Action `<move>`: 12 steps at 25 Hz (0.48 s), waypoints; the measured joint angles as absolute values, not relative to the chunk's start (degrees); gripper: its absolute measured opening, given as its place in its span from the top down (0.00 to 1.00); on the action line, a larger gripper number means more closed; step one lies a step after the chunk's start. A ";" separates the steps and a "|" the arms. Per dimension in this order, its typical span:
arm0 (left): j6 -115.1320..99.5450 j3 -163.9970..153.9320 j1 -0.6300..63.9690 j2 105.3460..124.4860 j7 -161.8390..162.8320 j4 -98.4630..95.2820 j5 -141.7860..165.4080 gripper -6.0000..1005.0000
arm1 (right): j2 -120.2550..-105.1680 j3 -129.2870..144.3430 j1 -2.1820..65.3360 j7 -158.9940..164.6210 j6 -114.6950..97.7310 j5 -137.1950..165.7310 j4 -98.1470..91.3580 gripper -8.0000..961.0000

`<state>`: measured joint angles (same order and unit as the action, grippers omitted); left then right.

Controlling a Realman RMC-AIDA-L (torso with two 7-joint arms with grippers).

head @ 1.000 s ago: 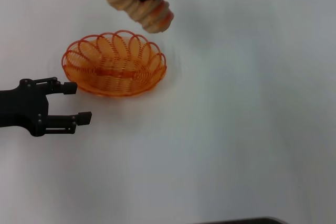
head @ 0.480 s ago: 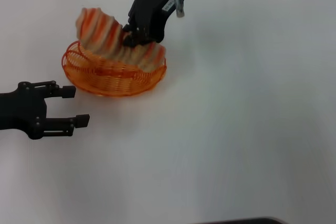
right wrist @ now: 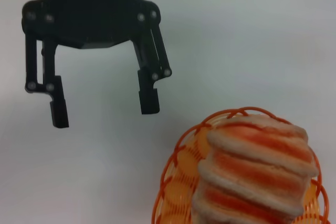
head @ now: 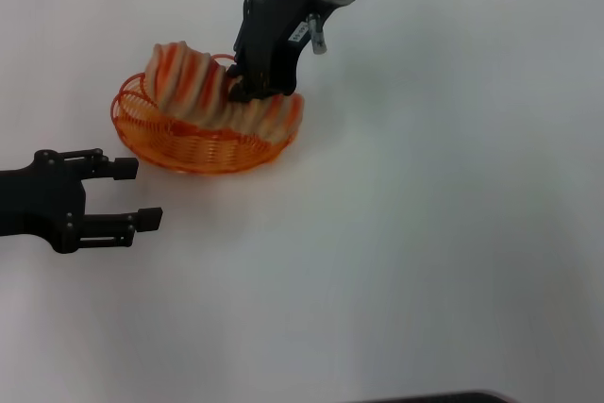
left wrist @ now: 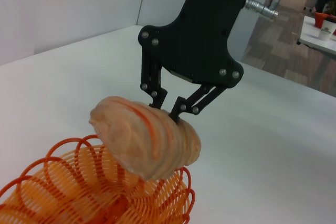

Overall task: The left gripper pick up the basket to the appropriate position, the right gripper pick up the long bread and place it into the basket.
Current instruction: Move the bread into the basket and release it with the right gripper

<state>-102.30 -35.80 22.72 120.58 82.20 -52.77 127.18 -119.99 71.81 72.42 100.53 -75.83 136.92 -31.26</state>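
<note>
The orange wire basket (head: 203, 154) stands on the white table. The long bread (head: 189, 82), tan with orange-red stripes, is held just above it. My right gripper (head: 240, 85) is shut on the bread near its middle. My left gripper (head: 132, 193) is open and empty, on the near left of the basket and apart from it. The left wrist view shows the right gripper (left wrist: 169, 113) clamping the bread (left wrist: 142, 148) over the basket (left wrist: 58, 192). The right wrist view shows the left gripper (right wrist: 104, 111), bread (right wrist: 254, 174) and basket (right wrist: 178, 148).
The white table (head: 425, 233) stretches bare to the right of and in front of the basket. A dark edge (head: 434, 397) shows at the near side of the head view.
My right gripper has come down with the bread from above the far side of the basket and lowered it to just above the basket. My left gripper has barely moved.
</note>
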 joint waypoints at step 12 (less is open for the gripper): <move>-102.30 -35.86 22.84 120.69 82.25 -52.64 127.50 0.22 | -120.32 73.33 72.58 100.32 -72.33 136.64 -31.06 0.74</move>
